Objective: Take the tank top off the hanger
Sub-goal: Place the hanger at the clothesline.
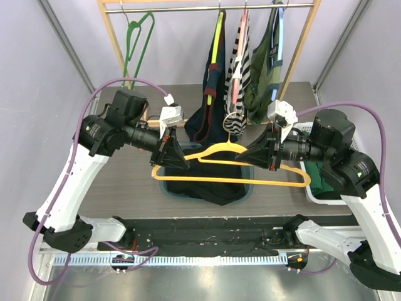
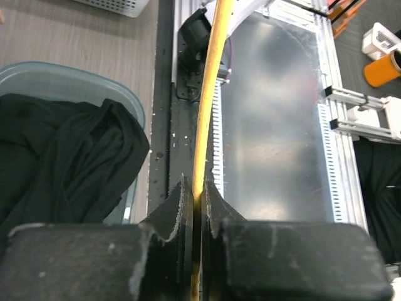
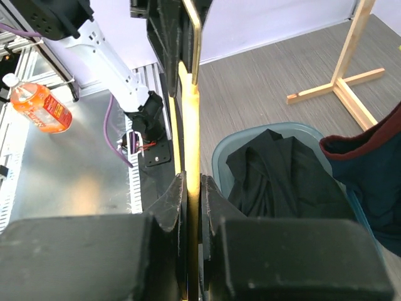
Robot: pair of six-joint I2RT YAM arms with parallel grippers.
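Left gripper (image 1: 170, 152): clenched on orange hanger (image 1: 213, 151), left end. Right gripper (image 1: 254, 155): clenched on its right arm. Black tank top (image 1: 207, 188): heaped in grey bin (image 2: 128, 103) directly beneath; any snagged strap not discernible. Handling: keep left clamp firm, release the right, raise hanger level and slowly, watch for trailing fabric. Beyond: clothes rack (image 1: 182, 9)

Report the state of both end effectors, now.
Left end effector: closed on the orange hanger.
Right end effector: closed on the same orange hanger.
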